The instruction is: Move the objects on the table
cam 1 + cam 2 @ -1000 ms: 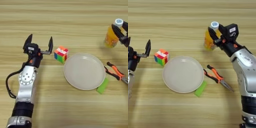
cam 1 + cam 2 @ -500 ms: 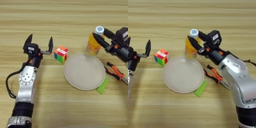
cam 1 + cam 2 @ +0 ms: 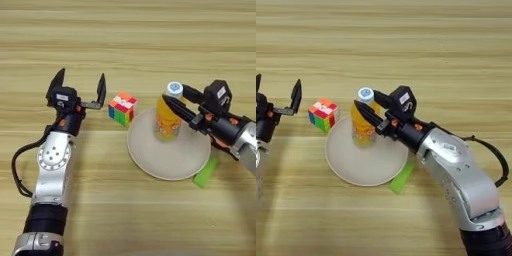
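- My right gripper [image 3: 367, 116] has its two black fingers clamped around the small orange drink bottle with a white cap [image 3: 362, 121], upright at centre frame, over the upper part of the round cream-coloured plate [image 3: 356, 167]. I cannot tell whether the bottle's base touches the plate yet.
- My left gripper [image 3: 80, 84] sits at left of frame with fingers spread wide and holding nothing; it is just left of the small multicoloured puzzle cube [image 3: 122, 108], not touching it.
- The cube rests on the light tan wooden table [image 3: 125, 40], just beside the plate's upper-left rim.
- The bright green rectangular block [image 3: 205, 172] lies at the plate's lower-right edge, partly tucked against it.
- Progress, as I judge it: the bottle is nearly delivered but not yet let go; cube and block look untouched.
- The plate carries nothing besides the bottle.
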Action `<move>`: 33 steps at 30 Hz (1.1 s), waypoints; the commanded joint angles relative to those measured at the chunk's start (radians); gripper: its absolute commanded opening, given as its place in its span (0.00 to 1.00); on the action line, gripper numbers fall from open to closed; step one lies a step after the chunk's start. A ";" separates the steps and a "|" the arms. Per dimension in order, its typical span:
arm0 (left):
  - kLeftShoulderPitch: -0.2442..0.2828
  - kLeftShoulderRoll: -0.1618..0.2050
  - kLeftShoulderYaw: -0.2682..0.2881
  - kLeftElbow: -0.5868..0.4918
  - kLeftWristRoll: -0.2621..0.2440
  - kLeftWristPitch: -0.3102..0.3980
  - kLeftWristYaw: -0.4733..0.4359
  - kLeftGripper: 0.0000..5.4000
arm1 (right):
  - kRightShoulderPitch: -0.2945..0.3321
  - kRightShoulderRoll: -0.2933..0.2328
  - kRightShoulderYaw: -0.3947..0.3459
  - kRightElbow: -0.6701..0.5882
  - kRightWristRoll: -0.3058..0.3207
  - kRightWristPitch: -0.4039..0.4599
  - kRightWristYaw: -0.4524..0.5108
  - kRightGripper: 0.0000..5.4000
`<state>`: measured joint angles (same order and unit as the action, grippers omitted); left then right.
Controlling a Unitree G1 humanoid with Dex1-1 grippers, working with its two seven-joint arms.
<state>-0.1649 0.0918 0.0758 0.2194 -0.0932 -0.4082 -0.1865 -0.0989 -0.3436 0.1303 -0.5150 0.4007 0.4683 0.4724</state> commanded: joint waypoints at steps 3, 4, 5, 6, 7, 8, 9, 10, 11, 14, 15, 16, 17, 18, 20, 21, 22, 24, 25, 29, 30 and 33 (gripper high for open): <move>-0.011 0.000 0.003 0.008 -0.010 -0.005 -0.002 1.00 | 0.009 0.011 0.011 0.020 -0.018 -0.033 0.010 0.33; -0.011 0.000 0.003 0.008 -0.010 -0.005 -0.003 1.00 | 0.011 0.011 0.011 0.024 -0.020 -0.036 0.011 0.33; -0.011 0.000 0.003 0.008 -0.010 -0.005 -0.003 1.00 | 0.013 0.012 0.011 0.027 -0.022 -0.039 0.013 0.33; -0.011 0.000 0.003 0.009 -0.010 -0.004 -0.003 1.00 | 0.015 0.012 0.011 0.031 -0.024 -0.041 0.014 0.33; -0.011 0.000 0.003 0.008 -0.010 -0.004 -0.003 1.00 | 0.017 0.013 0.009 0.034 -0.025 -0.043 0.015 0.33; -0.011 0.000 0.003 0.008 -0.011 -0.003 -0.003 1.00 | 0.020 0.013 0.008 0.037 -0.026 -0.046 0.016 0.33; -0.011 0.001 0.003 0.008 -0.011 -0.003 -0.003 1.00 | 0.023 0.014 0.008 0.040 -0.028 -0.050 0.017 0.33; -0.011 0.001 0.004 0.008 -0.011 -0.003 -0.003 1.00 | 0.027 0.014 0.008 0.043 -0.030 -0.053 0.018 0.33; -0.011 0.001 0.004 0.008 -0.011 -0.003 -0.004 1.00 | 0.029 0.015 0.008 0.046 -0.032 -0.056 0.018 0.33; -0.011 0.001 0.004 0.009 -0.012 -0.002 -0.004 1.00 | 0.034 0.016 0.006 0.050 -0.035 -0.060 0.018 0.33; -0.012 0.002 0.004 0.010 -0.012 -0.002 -0.004 1.00 | 0.037 0.017 0.006 0.051 -0.036 -0.062 0.018 0.33; -0.012 0.002 0.004 0.010 -0.011 -0.003 -0.004 1.00 | 0.040 0.017 0.005 0.053 -0.037 -0.066 0.018 0.33; -0.012 0.002 0.004 0.011 -0.012 -0.003 -0.005 1.00 | 0.043 0.017 0.006 0.054 -0.039 -0.069 0.018 0.33; -0.012 0.002 0.004 0.012 -0.012 -0.003 -0.005 1.00 | 0.045 0.018 0.007 0.055 -0.040 -0.072 0.018 0.33; -0.012 0.002 0.004 0.013 -0.012 -0.004 -0.005 1.00 | 0.050 0.018 0.008 0.055 -0.042 -0.074 0.018 0.33; -0.012 0.002 0.004 0.013 -0.012 -0.004 -0.006 1.00 | 0.051 0.019 0.008 0.054 -0.042 -0.075 0.018 0.33; -0.012 0.002 0.004 0.013 -0.013 -0.004 -0.006 1.00 | 0.053 0.019 0.008 0.054 -0.042 -0.076 0.018 0.33; -0.012 0.002 0.004 0.014 -0.013 -0.004 -0.007 1.00 | 0.055 0.019 0.008 0.053 -0.043 -0.078 0.019 0.33; -0.013 0.002 0.004 0.014 -0.013 -0.004 -0.007 1.00 | 0.057 0.018 0.008 0.052 -0.043 -0.079 0.019 0.33; -0.012 0.002 0.004 0.014 -0.012 -0.005 -0.006 1.00 | 0.060 0.017 0.009 0.047 -0.041 -0.082 0.022 0.44; -0.012 0.002 0.004 0.013 -0.012 -0.005 -0.006 1.00 | 0.060 0.017 0.009 0.045 -0.040 -0.082 0.023 0.47; -0.013 0.003 0.005 0.016 -0.013 -0.006 -0.007 1.00 | 0.058 0.018 0.011 0.046 -0.039 -0.084 0.025 0.53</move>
<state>-0.1656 0.0922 0.0761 0.2277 -0.0938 -0.4081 -0.1884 -0.0409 -0.3246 0.1455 -0.4633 0.3638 0.3987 0.4898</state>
